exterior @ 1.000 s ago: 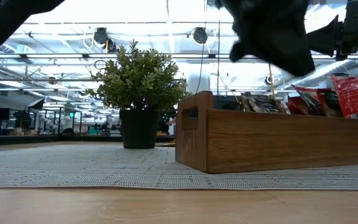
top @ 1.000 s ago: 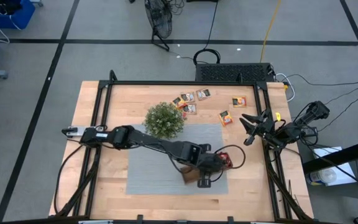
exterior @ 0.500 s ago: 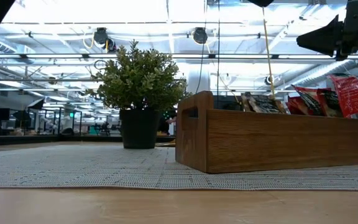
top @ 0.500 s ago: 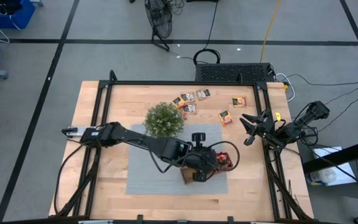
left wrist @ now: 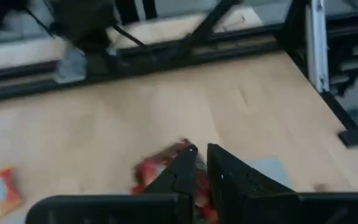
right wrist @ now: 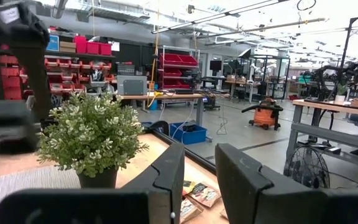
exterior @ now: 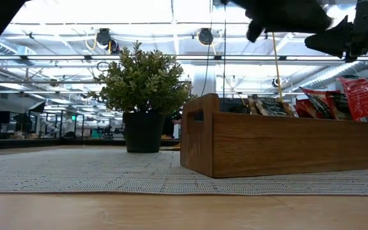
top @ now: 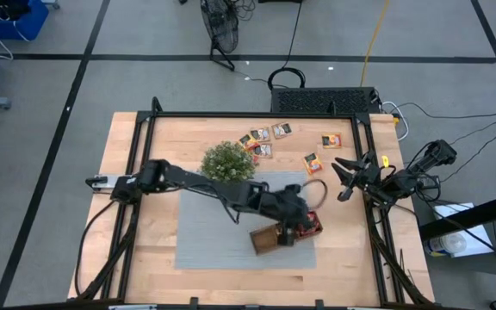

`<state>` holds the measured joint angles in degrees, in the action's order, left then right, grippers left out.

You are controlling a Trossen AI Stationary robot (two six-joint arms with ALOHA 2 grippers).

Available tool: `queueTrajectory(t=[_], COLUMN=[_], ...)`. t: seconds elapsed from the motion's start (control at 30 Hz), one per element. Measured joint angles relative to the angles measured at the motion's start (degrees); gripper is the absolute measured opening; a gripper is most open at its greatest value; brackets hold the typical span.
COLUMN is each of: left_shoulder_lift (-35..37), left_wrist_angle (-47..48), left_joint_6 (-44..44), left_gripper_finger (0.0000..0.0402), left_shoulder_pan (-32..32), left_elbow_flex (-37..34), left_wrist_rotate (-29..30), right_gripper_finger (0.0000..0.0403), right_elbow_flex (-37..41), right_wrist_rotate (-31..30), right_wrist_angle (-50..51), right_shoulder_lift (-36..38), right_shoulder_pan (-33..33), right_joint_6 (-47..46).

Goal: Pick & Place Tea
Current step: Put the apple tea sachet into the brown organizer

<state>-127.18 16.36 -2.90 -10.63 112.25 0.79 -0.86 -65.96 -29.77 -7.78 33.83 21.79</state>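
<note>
The left gripper (top: 298, 226) hung over the wooden tray (top: 275, 238) on the grey mat (top: 205, 232), its jaws nearly together with only a thin gap and nothing pinched. Just beyond its fingertips (left wrist: 185, 163) lay red tea sachets (left wrist: 160, 167) — more stood upright in the tray (exterior: 353, 96). The right gripper (top: 344, 175) waited at the table's edge, jaws a little apart and empty; ahead of them loose sachets (top: 261, 140) lay beside the plant (top: 227, 164) — one orange (top: 312, 161).
</note>
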Motion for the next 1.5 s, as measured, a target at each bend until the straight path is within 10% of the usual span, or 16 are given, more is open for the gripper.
queueTrajectory(t=[0.4, 0.67, 0.83, 1.03, 1.5], left_shoulder_lift=[21.1, 40.4, 47.0, 49.2, 49.1], left_wrist_angle=[-49.3, -60.5, -60.9, -61.1, -61.4], left_joint_6=[4.1, 3.7, 3.2, -0.3, 1.6], left_gripper_finger=[0.0047, 0.0047, 0.0047, 0.0047, 0.0047], left_shoulder_pan=[9.2, 13.0, 12.8, 12.8, 10.1], left_elbow_flex=[-47.2, -71.8, -77.8, -78.9, -76.3], left_wrist_rotate=[-3.0, 4.6, 5.5, 5.6, -2.1], right_gripper_finger=[0.0078, 0.0078, 0.0078, 0.0071, 0.0063], right_elbow_flex=[0.0, 0.0, 0.0, -2.4, -3.3], right_wrist_rotate=[0.2, 2.3, 12.2, 5.8, 12.1], right_wrist_angle=[-0.4, -1.8, -3.5, -8.8, -9.5], right_shoulder_lift=[0.0, 0.0, -0.1, -5.0, -12.2], right_shoulder_pan=[0.0, 0.0, -0.5, -7.2, -12.5], right_joint_6=[-3.3, -4.3, -2.6, -2.5, -7.8])
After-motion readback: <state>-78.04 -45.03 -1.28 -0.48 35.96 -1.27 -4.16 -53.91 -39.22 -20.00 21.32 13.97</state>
